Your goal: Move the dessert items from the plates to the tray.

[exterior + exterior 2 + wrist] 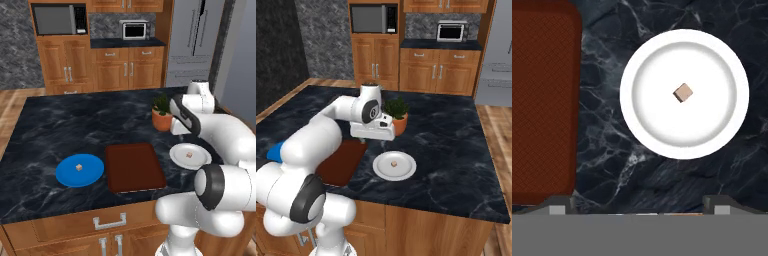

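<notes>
A white plate (632,120) lies on the dark marble counter with a tiny tan dessert cube (683,92) at its centre. My gripper (638,205) hovers above the plate's near-left edge, open and empty, fingers spread wide. From the right base view the gripper (384,142) hangs up and to the left of the white plate (406,171) and its cube (394,163). The reddish-brown tray (134,167) sits between the white plate (177,152) and the blue plate (65,175), which carries the second cube (78,167). The tray (542,100) is bare.
A terracotta pot with a green plant (162,119) stands just behind the white plate, close to my hand. The counter's front edge runs just below the plates and tray. Cabinets, a microwave and a toaster oven line the far wall.
</notes>
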Controlling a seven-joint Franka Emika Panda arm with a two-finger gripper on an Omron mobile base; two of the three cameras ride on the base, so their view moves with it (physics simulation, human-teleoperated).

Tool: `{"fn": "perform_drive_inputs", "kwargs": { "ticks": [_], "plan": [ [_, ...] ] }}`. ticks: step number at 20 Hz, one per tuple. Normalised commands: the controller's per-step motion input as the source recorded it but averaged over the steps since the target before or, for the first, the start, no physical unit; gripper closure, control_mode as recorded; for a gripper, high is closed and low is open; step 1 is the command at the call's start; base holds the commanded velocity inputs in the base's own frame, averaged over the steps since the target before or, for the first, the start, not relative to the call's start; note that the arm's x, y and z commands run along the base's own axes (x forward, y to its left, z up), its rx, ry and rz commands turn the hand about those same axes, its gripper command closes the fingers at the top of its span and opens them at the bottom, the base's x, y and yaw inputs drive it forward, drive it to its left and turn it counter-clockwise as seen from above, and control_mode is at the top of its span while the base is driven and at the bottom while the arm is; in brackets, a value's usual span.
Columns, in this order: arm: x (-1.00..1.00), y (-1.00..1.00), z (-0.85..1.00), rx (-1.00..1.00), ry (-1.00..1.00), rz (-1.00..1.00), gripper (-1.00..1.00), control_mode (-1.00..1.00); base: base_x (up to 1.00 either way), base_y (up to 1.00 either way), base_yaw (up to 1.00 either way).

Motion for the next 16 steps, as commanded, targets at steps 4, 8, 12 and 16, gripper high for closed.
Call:
{"fn": "perform_drive_inputs", "kwargs": {
  "ticks": [4,8,12,16],
  "plan": [
    [0.08,-0.03,-0.44,0.00,0.00,0.00,-1.00,-1.00,0.00,0.00,0.00],
    [0.22,-0.09,-0.31,0.00,0.00,0.00,-1.00,-1.00,0.00,0.00,0.00],
    [0.22,-0.26,-0.01,0.00,0.03,0.00,-1.00,-1.00,0.00,0.00,0.00],
    [0.30,-0.34,-0.02,-0.01,0.06,0.00,-1.00,-1.00,0.00,0.00,0.00]
  ]
}}
